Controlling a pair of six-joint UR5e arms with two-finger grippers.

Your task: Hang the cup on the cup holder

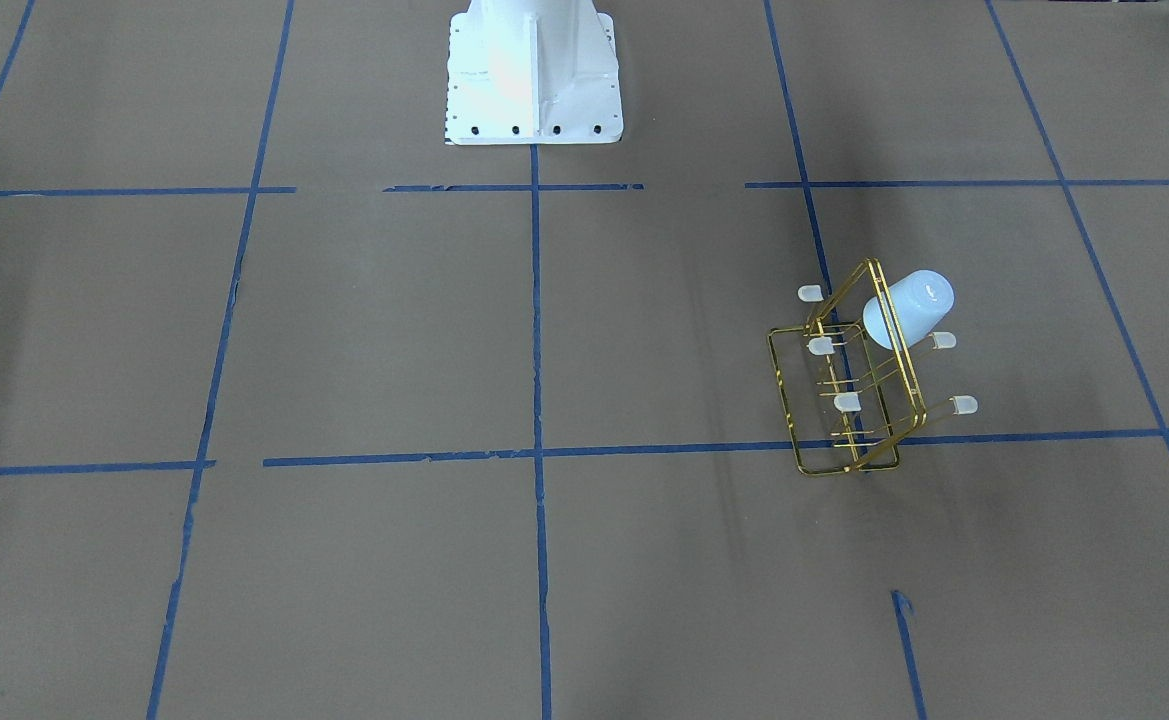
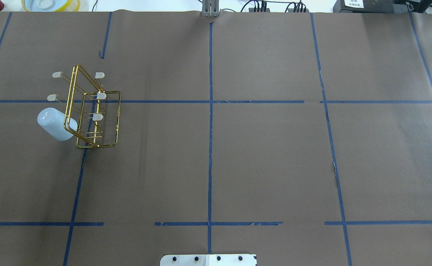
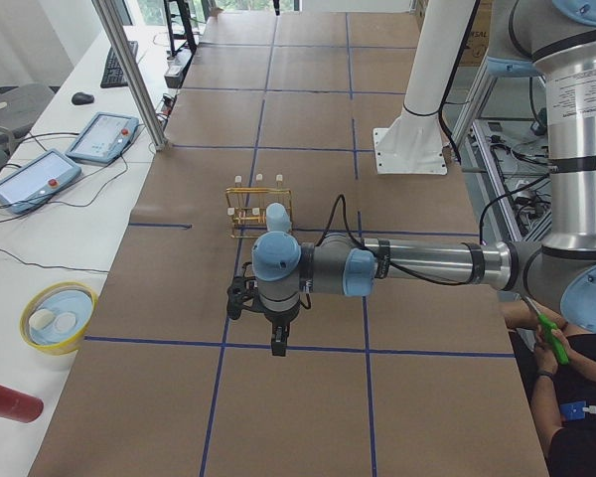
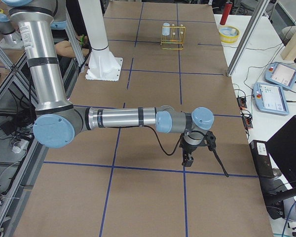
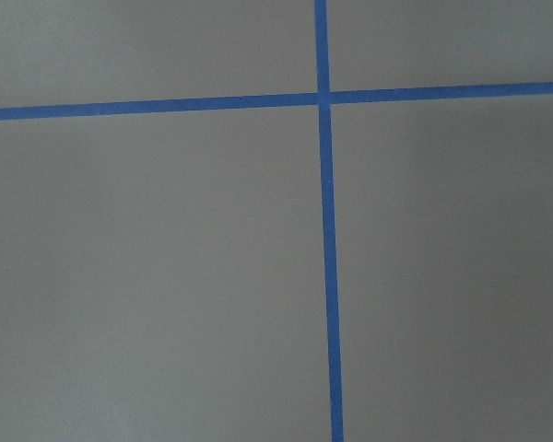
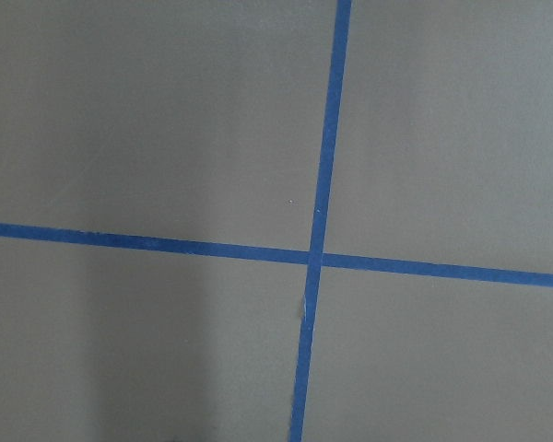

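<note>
The cup point(image 1: 909, 308) seemed hung on the rack point(image 1: 849, 400) near the table's left edge, so no move was needed; I could not tell the spread of the left gripper point(image 3: 276, 344) or the right gripper point(image 4: 187, 159).

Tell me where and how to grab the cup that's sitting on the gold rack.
Grip the cup across its smooth side wall, near the closed end that sticks out from the rack. Probably come from above on the robot's left, away from the frame: the cup sits tilted over a prong, mouth toward the wires, so only its outer half is free for the jaws.
</note>
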